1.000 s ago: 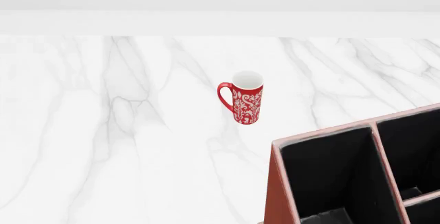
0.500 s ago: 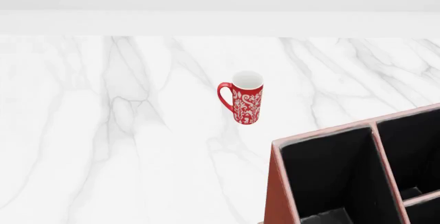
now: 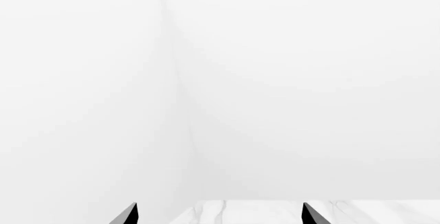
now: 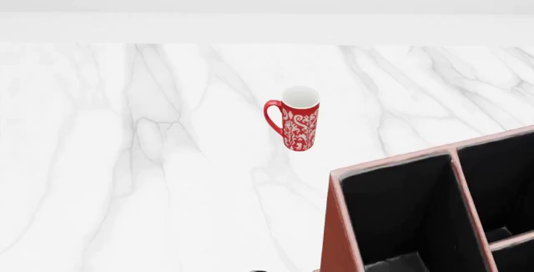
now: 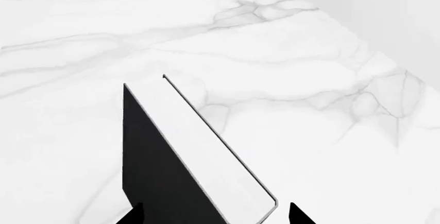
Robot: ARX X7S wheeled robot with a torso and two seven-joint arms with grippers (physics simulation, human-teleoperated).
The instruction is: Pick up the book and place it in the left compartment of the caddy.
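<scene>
Against the head view of half a second ago almost nothing differs: only a small dark speck has appeared at the bottom edge, left of the caddy (image 4: 434,216); what it is cannot be told.

Nearest in that view, the caddy sits at the lower right, reddish-brown walls around black-lined sections. The left compartment (image 4: 396,212) shows only dark lining, as do the smaller sections beside it.

In the right wrist view, the right claw (image 5: 214,214) shows two dark tips at the frame's edge, with the book (image 5: 182,157) between them; whether the tips press on it cannot be told. The book stands on edge, black cover and white page edges showing, its long axis running away from the claw over the marble bench (image 5: 309,131).

Farther off in the head view, a red-and-white mug (image 4: 296,119) stands upright on the bench, well apart from the caddy, its inside white.

The left claw (image 3: 218,214) has its tips spread wide, with nothing between them, facing a white wall.
</scene>
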